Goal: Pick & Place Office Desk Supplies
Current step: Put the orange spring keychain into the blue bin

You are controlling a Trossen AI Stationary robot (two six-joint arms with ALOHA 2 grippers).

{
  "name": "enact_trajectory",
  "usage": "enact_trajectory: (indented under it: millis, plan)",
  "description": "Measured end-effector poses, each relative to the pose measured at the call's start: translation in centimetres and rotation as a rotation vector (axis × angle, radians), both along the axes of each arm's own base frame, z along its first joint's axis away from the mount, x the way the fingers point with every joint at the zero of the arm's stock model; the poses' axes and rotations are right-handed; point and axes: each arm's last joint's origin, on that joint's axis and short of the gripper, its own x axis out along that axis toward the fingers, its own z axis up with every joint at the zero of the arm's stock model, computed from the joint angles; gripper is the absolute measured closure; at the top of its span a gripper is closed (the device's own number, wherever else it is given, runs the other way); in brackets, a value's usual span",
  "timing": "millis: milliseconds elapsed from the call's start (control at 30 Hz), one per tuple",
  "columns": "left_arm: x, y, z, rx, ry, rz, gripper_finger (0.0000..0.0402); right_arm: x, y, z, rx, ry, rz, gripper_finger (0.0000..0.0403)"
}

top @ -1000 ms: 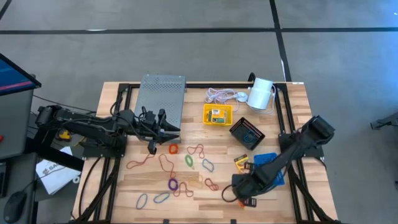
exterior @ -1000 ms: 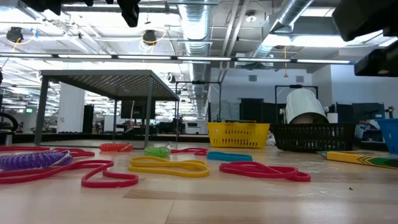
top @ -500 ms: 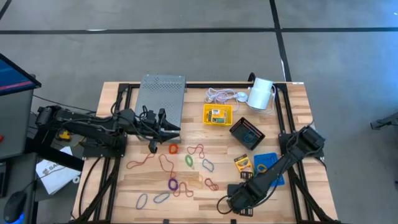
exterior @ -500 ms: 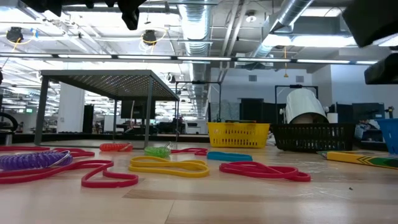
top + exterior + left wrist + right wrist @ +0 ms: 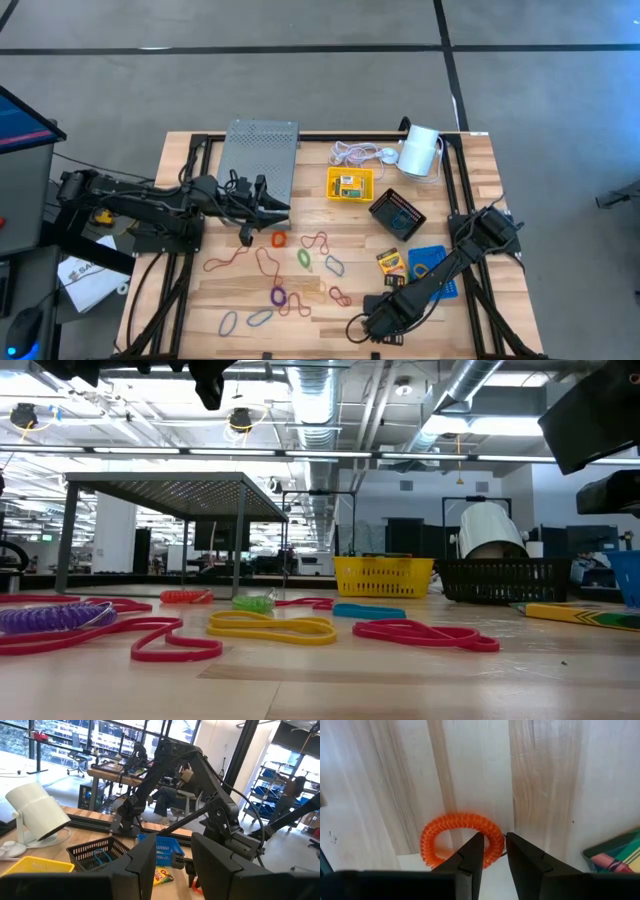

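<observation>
Rubber-band loops (image 5: 300, 262) lie scattered across the middle of my table (image 5: 480, 160) — red, green, blue, purple and yellow ones, flat on the wood, their long axes pointing every which way. One orange coiled band (image 5: 461, 839) lies apart from them, at about five o'clock from the table's centre, near the front edge, and my right gripper (image 5: 493, 851) is on it.

My right arm reaches from its base at three o'clock diagonally down toward the front edge, stretched low with the wrist tipped so the fingers point at the tabletop. The jaws stand only narrowly apart, straddling one side of the orange coil; the wire runs through the gap, though I cannot tell whether the pads already press on it. The coil lies flat as a near-round ring, so it has no clear long axis.

My left gripper (image 5: 171, 865) waits at nine o'clock, beside the raised grey perforated panel (image 5: 258, 158), arm folded and held level, fingers pointing across toward three o'clock, a clear gap between them and nothing in it.

A crayon box (image 5: 388, 262) lies just beside the blue tray (image 5: 432, 262) at four o'clock; the black mesh tray (image 5: 397, 213) and yellow tray (image 5: 350, 183) sit toward one o'clock.
</observation>
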Motion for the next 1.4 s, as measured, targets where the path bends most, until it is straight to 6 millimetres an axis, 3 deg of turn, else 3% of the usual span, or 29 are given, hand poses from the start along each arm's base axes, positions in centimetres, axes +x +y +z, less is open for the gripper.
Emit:
enact_trajectory:
  millis: [233,400,833,1000,1167,1400]
  plan:
    - [0.0,0.0,-0.2,0.001,0.023,0.0,0.0282,0.3,-0.3,-0.2,-0.005,-0.006,-0.057,0.0331]
    - [0.0,0.0,-0.5,0.003,0.05,0.0,0.0282,0.6,-0.5,-0.2,-0.004,-0.012,-0.081,0.039]
    - [0.0,0.0,-0.5,0.003,0.053,-0.006,0.0282,0.8,-1.3,0.5,-0.006,-0.023,-0.153,0.0399]
    - [-0.2,0.0,-0.3,0.002,0.038,-0.007,0.0282,1.4,-2.7,2.8,0.032,-0.077,-0.146,0.04]
    - [-0.8,0.0,0.3,0.001,0.012,-0.009,0.0282,2.0,-5.4,5.8,0.06,-0.134,-0.12,0.0402]
    - [-2.5,0.1,1.6,0.01,-0.045,-0.008,0.0282,0.3,-10.5,9.4,0.047,-0.163,-0.194,0.0402]
